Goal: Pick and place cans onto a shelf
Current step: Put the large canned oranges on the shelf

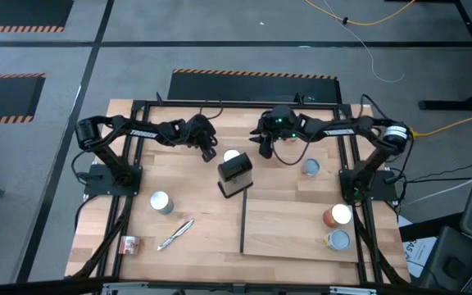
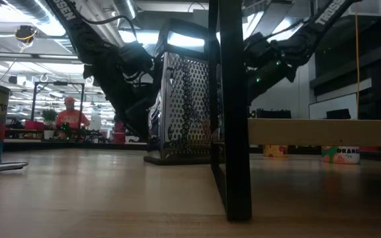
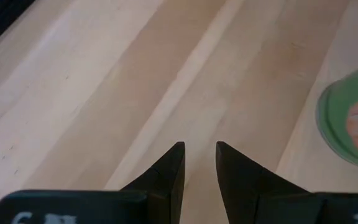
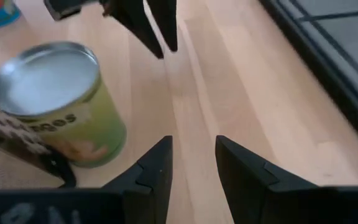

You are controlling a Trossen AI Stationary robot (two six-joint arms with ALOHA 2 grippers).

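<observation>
Both grippers are seen at the far side of the slatted wooden table [image 1: 179, 197], facing each other with a white-topped can [image 1: 232, 156] between them. The left gripper [image 1: 209, 152] is held just beside that can, its fingers [image 3: 169, 171] parted by a narrow gap with nothing between them. The right gripper [image 1: 264, 146] is held a little farther off, its fingers [image 4: 157, 171] likewise apart and empty; in the right wrist view the can [image 4: 58, 99] is shown to bear a green label and to touch a metal box grater [image 1: 234, 178]. The shelf [image 1: 297, 225] lies at the near right of the table, with two cans [image 1: 337, 215] [image 1: 338, 239] at its right edge. Further cans are seen at [image 1: 310, 167] and [image 1: 161, 202], and a silver pen-like tool [image 1: 175, 233] lies near the front.
</observation>
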